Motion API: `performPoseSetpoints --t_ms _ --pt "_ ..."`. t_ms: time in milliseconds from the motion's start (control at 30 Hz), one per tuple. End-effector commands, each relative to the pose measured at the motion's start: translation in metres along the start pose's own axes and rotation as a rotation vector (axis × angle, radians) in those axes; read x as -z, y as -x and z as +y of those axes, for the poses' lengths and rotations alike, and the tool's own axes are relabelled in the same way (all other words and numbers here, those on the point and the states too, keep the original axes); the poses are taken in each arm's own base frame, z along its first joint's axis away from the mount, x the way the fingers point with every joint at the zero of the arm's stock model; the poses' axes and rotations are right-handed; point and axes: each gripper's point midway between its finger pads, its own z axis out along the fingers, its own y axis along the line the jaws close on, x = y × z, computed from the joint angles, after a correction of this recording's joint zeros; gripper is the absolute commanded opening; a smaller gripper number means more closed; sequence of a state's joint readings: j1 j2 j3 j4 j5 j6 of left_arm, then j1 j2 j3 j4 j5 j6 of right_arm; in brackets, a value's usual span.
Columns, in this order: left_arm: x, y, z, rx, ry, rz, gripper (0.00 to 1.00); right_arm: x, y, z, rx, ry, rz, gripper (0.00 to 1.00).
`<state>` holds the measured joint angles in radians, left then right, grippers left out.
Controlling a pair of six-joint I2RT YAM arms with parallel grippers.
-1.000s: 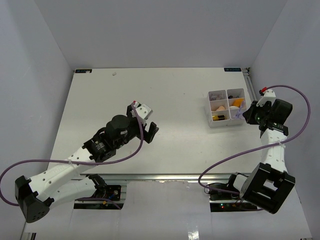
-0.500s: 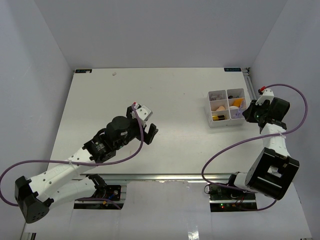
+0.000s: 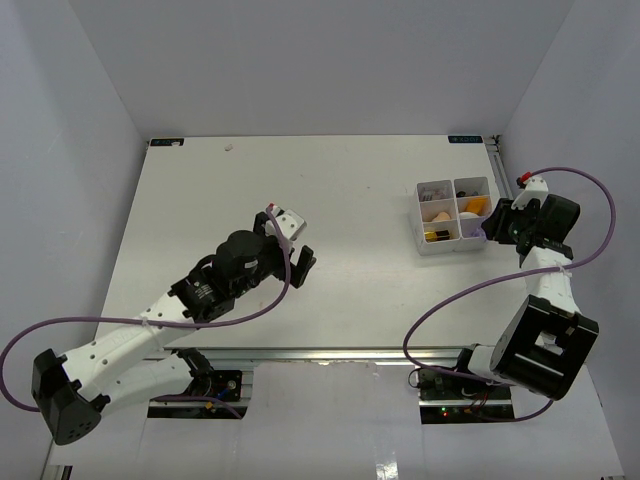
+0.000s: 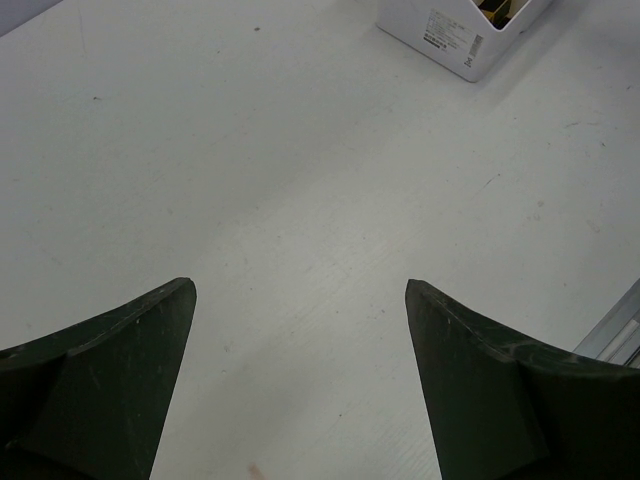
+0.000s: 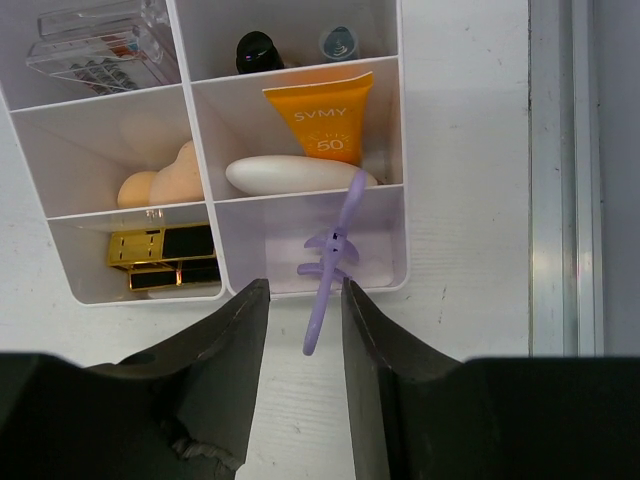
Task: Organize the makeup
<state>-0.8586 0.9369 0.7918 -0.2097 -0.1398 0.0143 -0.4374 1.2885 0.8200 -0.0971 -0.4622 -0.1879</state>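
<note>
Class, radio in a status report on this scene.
Left gripper open, empty. Right gripper open around purple item. Item straddles tray wall, lower end outside.

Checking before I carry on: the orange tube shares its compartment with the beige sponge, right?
Not quite. In the right wrist view the orange tube shares its compartment with the white oval compact. The beige sponge sits in the neighbouring compartment of the tray.

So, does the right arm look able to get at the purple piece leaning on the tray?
Probably yes: the purple piece leans over the near wall of the tray, with its lower end between the parted fingers of the right gripper, and nothing else is in the way.
</note>
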Motion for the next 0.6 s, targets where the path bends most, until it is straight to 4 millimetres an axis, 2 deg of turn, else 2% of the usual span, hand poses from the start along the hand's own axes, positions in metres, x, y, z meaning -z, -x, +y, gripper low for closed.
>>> performPoseSetpoints --t_ms 0,167,267,300,333,367,467,567 --pt "-0.002 -0.004 0.002 0.005 0.001 0.006 0.97 0.011 0.02 0.001 0.061 -0.014 -0.075 0.43" --pt "-0.004 -0.007 0.001 0.007 -0.003 0.016 0.97 0.035 0.039 0.024 0.135 0.047 -0.132 0.45" --pt "-0.005 -0.008 0.001 0.008 -0.006 0.019 0.97 0.053 0.032 0.049 0.17 0.138 -0.113 0.52" --pt "-0.005 -0.008 0.001 0.008 -0.008 0.019 0.97 0.059 0.027 0.059 0.186 0.182 -0.104 0.57" --pt "-0.005 -0.009 0.0 0.009 -0.011 0.017 0.97 0.065 0.021 0.07 0.2 0.226 -0.094 0.7" --pt "-0.006 -0.01 -0.001 0.009 -0.016 0.018 0.97 0.07 0.015 0.077 0.208 0.254 -0.087 0.89" --pt "-0.007 -0.01 -0.003 0.011 -0.034 0.017 0.98 0.085 -0.001 0.097 0.245 0.333 -0.064 0.9" --pt "-0.006 -0.01 -0.008 0.037 -0.053 0.009 0.98 0.094 -0.01 0.106 0.265 0.359 -0.052 0.9"
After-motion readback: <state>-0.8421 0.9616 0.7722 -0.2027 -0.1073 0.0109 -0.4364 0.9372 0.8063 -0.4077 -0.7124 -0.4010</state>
